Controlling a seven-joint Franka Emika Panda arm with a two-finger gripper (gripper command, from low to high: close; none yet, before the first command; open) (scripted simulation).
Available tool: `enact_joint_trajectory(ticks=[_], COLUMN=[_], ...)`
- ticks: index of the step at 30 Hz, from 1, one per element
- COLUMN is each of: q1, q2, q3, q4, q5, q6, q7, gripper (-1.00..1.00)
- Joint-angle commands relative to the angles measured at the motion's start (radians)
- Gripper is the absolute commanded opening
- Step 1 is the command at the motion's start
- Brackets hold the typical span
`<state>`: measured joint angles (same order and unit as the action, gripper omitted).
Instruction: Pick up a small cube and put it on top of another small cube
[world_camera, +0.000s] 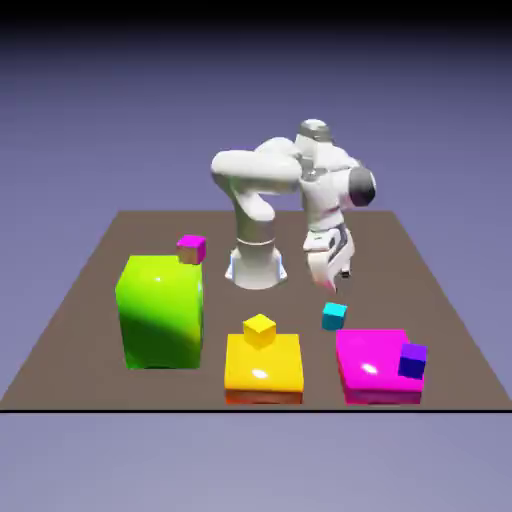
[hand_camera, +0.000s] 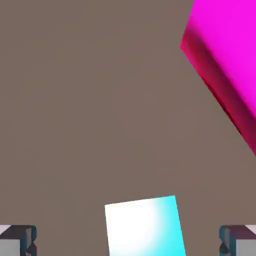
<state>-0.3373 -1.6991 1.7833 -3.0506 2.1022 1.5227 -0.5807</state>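
Observation:
The tiny cyan cube (world_camera: 334, 317) lies on the brown table (world_camera: 90, 300), just behind the flat magenta block (world_camera: 372, 362). My gripper (world_camera: 337, 284) hangs a little above and behind it, pointing down. In the hand view the cyan cube (hand_camera: 145, 227) shows at the bottom edge, between the two grey fingertips (hand_camera: 17, 240), which stand far apart and do not touch it. The gripper (hand_camera: 128, 244) is open and holds nothing. A dark blue small cube (world_camera: 412, 360) rests on the magenta block, and a yellow small cube (world_camera: 260, 329) rests on the flat yellow block (world_camera: 263, 370).
A big green block (world_camera: 160, 310) stands at the exterior view's left, with a small magenta cube (world_camera: 191, 248) at its far top corner. The magenta block's corner (hand_camera: 225, 65) fills the hand view's upper right. The robot's base (world_camera: 255, 262) stands behind the blocks.

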Motion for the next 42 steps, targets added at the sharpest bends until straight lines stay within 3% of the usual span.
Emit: enact_joint_trajectory(ticks=[1,4,11,12,19,42], q1=[-0.007,-0.020,-0.072,-0.072,-0.021,-0.233], q2=[-0.023,-0.064,-0.003,-0.003,-0.062,0.551], q3=[0.036,0.101,0.323,0.323,0.106,-0.664], q4=[-0.005,-0.014,0.104,0.104,-0.011,0.304], q5=[0.043,0.119,0.337,0.337,0.124,-0.876], q6=[-0.031,-0.085,0.058,0.058,-0.082,0.001], q7=[-0.027,-0.075,-0.080,-0.080,-0.075,-0.890], gripper=[0.00,0.00,0.00,-1.00,-1.00,-1.00])
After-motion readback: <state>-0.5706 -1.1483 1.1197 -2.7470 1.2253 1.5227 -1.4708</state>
